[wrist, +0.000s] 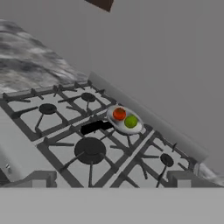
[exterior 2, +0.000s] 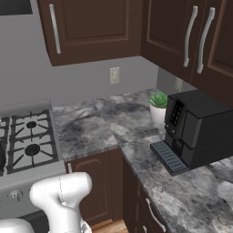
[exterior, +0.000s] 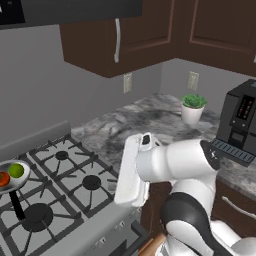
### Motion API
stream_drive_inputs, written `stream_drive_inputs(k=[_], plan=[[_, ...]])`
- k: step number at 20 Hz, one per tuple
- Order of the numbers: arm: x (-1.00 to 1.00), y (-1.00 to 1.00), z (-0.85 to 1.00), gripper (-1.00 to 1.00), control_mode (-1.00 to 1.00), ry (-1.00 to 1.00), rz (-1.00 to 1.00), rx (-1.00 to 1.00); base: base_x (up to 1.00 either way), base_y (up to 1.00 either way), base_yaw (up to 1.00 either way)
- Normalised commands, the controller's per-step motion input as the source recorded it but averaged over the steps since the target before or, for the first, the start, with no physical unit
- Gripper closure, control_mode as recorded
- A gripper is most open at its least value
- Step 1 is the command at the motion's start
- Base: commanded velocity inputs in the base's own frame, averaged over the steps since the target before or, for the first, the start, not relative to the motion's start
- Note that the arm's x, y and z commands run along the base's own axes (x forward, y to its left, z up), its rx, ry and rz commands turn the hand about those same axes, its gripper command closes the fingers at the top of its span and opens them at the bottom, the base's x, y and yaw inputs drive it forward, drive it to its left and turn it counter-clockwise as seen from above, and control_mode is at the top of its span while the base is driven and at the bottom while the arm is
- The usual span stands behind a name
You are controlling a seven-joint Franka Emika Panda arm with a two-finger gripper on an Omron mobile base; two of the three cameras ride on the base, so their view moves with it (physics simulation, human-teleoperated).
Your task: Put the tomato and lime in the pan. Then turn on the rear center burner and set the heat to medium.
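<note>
The silver pan (wrist: 136, 127) sits on the grates over the rear center burner, which it hides. Its black handle (wrist: 94, 127) points toward the stove front. Inside the pan lie the red-orange tomato (wrist: 119, 114) and the green lime (wrist: 131, 121) side by side. From the left base view the pan (exterior: 21, 181) is at the far left edge with the lime (exterior: 16, 170) and tomato (exterior: 4, 178) in it. My gripper (wrist: 113, 180) hangs in front of the stove, well back from the pan, open with nothing between its fingertips (wrist: 39, 178).
The large black front-middle burner disc (wrist: 89, 148) lies just in front of the pan. Right of the stove, the marble counter (exterior: 145, 120) carries a potted plant (exterior: 192, 107) and a black coffee machine (exterior 2: 193, 129). Dark cabinets (exterior 2: 91, 27) hang overhead.
</note>
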Motion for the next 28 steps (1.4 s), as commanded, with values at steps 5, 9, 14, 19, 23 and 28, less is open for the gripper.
stream_drive_inputs(k=[5, 9, 14, 19, 23, 28], plan=[[-0.98, -0.03, -0.08, -1.0, -1.0, -0.21, -0.01, 0.25, 0.0, 0.0, 0.0], [-0.76, -0.28, -0.54, -1.0, -1.0, -0.1, -0.15, 0.26, 0.0, 0.0, 0.0], [-0.79, -0.07, -0.69, -1.0, -1.0, -0.09, -0.31, 0.36, 0.0, 0.0, 0.0], [-0.52, -0.12, -0.94, -1.0, -1.0, -0.1, -0.3, 0.41, 0.0, 0.0, 0.0], [-0.03, -0.21, -0.99, -1.0, -1.0, -0.18, -0.09, 0.34, 0.0, 0.0, 0.0], [0.03, -0.32, -0.52, -1.0, -1.0, -0.14, 0.07, 0.11, 0.0, 0.0, 0.0]])
